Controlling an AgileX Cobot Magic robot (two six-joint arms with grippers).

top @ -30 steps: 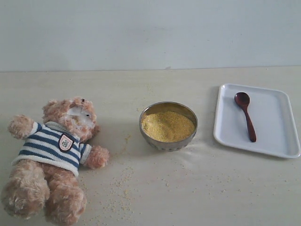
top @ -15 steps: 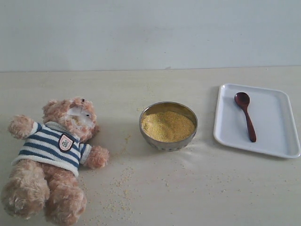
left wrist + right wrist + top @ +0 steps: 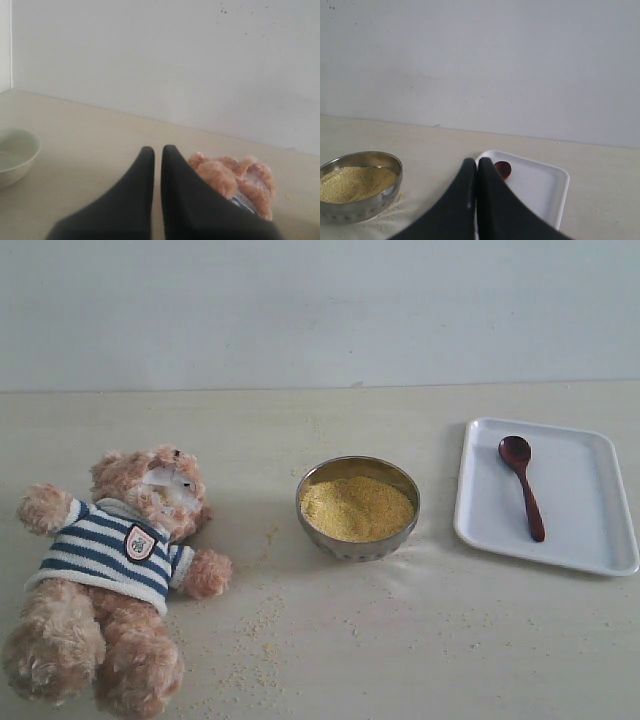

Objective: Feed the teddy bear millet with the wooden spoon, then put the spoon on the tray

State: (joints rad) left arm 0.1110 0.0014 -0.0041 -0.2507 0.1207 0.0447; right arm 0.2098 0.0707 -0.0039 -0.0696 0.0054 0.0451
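Note:
The teddy bear [image 3: 115, 575] lies on its back at the table's front left, in its striped sweater; its head [image 3: 235, 177] shows beside my left gripper [image 3: 157, 150], which is shut and holds nothing. The millet [image 3: 357, 507] fills the metal bowl [image 3: 357, 540] at the table's middle, also seen as the bowl [image 3: 357, 187] in the right wrist view. The wooden spoon [image 3: 522, 485] lies on the white tray [image 3: 590, 545] at the right. My right gripper [image 3: 476, 162] is shut and empty, with the spoon's bowl [image 3: 503, 169] and the tray [image 3: 540, 185] just beyond it. Neither gripper shows in the exterior view.
Loose millet grains [image 3: 255, 625] are scattered on the table between the bear and the bowl. A pale ceramic bowl [image 3: 15, 155] stands off to one side in the left wrist view. A plain wall backs the table.

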